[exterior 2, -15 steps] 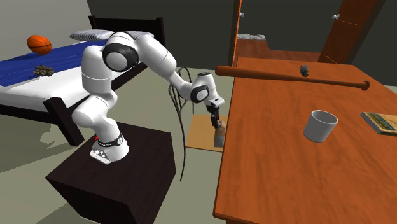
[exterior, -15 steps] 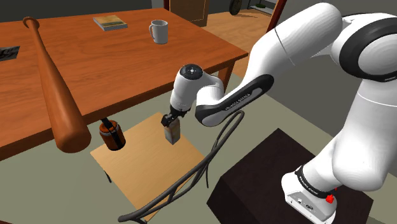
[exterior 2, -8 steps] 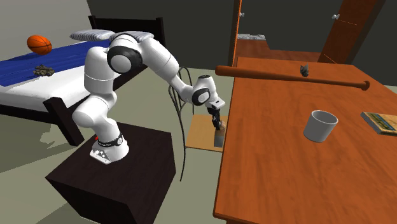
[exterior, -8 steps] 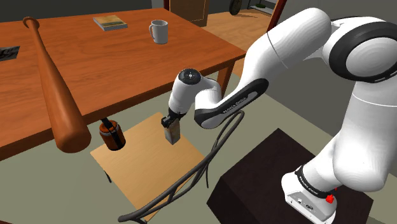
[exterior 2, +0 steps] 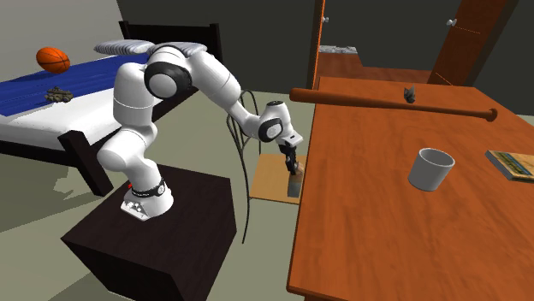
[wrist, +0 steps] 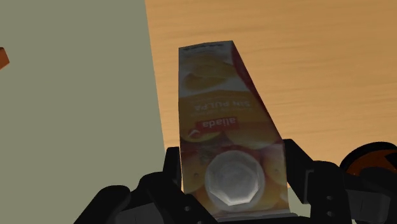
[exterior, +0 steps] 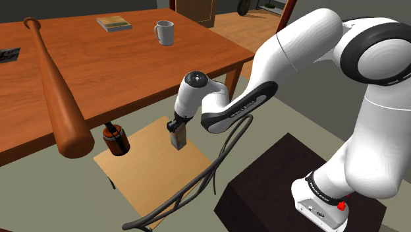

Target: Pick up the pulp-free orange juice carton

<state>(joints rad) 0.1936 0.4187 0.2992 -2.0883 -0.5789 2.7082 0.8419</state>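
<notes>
A: Layout?
B: Large red-brown wooden table [exterior: 132,62]. A light tan wooden chair seat [exterior: 151,173] sits low beside it. I'll place everything relative to the seat.
A: Hand?
B: The all-black two-finger gripper [exterior: 175,125] is above the seat, pointing down at it. Its fingers press on two opposite faces of the target, so it's clamped on.
A: Target?
B: A tall orange-and-yellow printed juice carton [exterior: 178,138], upright over the seat near one edge. The long axis runs straight away from the hand, cap end nearest. I can't tell if the base touches the seat. My call is a straight lift off the seat.
A: Neighbours?
B: A squat brown bottle [exterior: 115,140] on the seat, apart from the carton.
A: Label?
B: There's a pale grey faceted screw cap [wrist: 233,181] on top. A red banner reads "aliada", with "SIN PULPA" beside it, both upside down to the wrist camera.
</notes>
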